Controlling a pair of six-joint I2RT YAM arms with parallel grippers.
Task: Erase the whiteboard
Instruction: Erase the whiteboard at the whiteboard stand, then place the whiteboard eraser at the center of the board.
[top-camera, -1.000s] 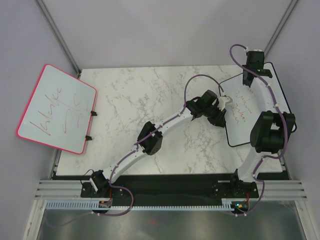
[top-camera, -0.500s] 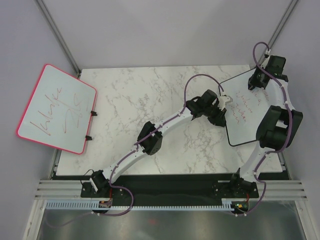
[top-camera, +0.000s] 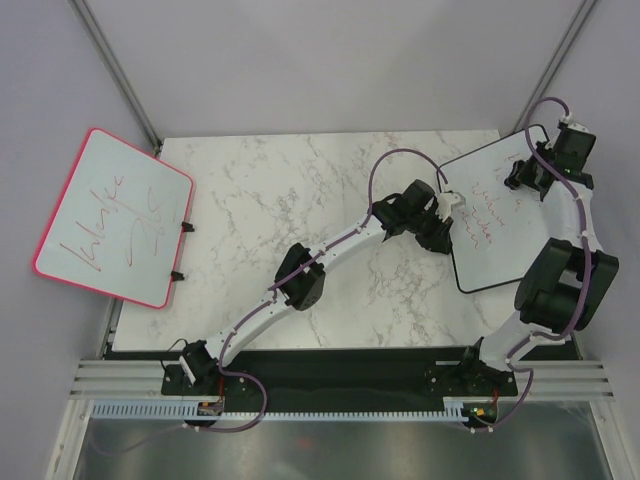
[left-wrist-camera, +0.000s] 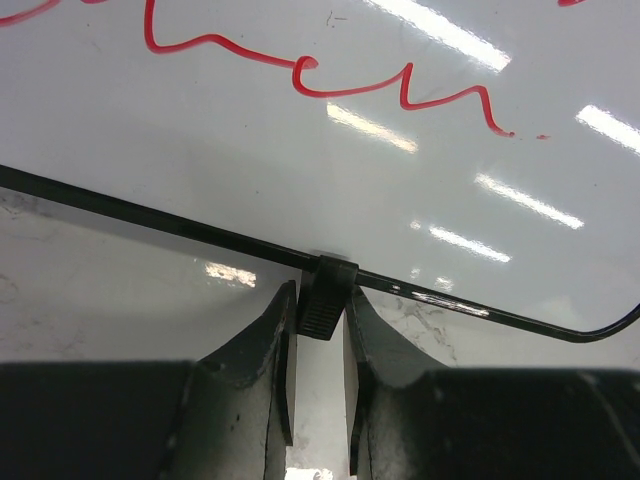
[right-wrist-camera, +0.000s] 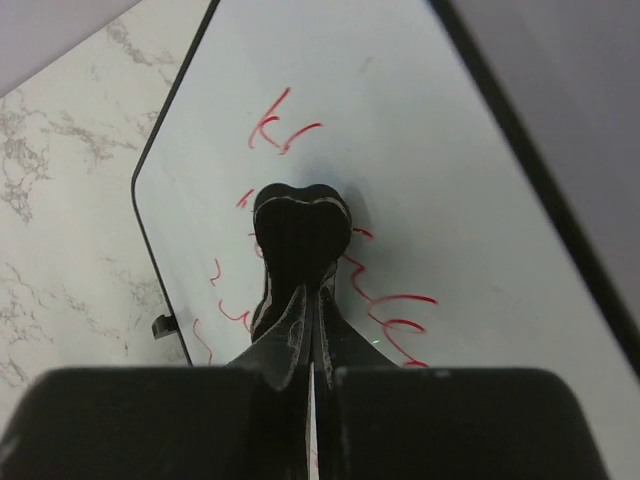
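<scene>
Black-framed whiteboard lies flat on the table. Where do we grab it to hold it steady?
Grip the black tab jutting from the whiteboard frame, coming in low from the marble table side. The board lies flat, so nothing else sticks out to pinch but a second tab. The left gripper is clamped there.

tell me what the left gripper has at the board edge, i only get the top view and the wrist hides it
observer: the left gripper is pinched on a small black tab that sticks out from the thin frame of the whiteboard.
operator: ok and the right one, open or shut
observer: the right gripper is shut, fingers pressed together.
operator: any writing by it
observer: yes, red writing shows on both sides of its tips. I cannot tell whether they touch the board.
</scene>
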